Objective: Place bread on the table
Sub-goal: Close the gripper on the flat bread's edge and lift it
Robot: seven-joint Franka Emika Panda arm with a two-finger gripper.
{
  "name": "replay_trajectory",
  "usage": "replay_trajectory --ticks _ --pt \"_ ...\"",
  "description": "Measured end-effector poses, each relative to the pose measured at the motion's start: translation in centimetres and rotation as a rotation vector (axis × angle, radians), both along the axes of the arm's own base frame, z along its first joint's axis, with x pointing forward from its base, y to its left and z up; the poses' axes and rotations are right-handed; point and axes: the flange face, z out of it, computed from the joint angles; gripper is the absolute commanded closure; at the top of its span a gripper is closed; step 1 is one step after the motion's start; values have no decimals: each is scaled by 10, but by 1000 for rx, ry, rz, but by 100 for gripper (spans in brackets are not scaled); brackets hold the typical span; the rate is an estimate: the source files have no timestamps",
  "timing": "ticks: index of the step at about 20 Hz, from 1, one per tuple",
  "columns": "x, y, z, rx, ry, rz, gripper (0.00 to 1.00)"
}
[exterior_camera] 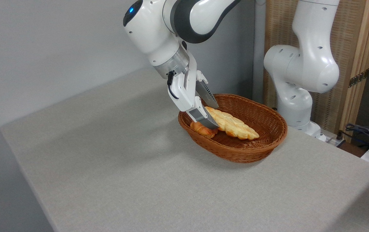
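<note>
The bread (233, 126) lies in the basket (262, 146) on the counter (139, 180). The gripper (216, 116) has its 2 fingers spread astride its 10 o'clock end, not closed. It looks light, stiff, slick; pinch across its narrow width.

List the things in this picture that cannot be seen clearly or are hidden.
- The orange bun: partly covered by the near finger in the only camera view.
- The gripper: whether its fingers press the bread cannot be told; the near finger hides the loaf's left end.
- The basket: its floor near the front is behind its own rim.
- Cables: cut off by the right edge.
</note>
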Motion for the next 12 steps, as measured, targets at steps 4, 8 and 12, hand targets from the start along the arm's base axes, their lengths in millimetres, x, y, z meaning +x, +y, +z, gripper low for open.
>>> replay_trajectory --ticks 4,8,12 --pt "-1 -2 -2 1 6 -7 73" --pt "-1 -3 -2 1 6 -9 73" --pt "-1 -3 -2 -2 6 -16 74"
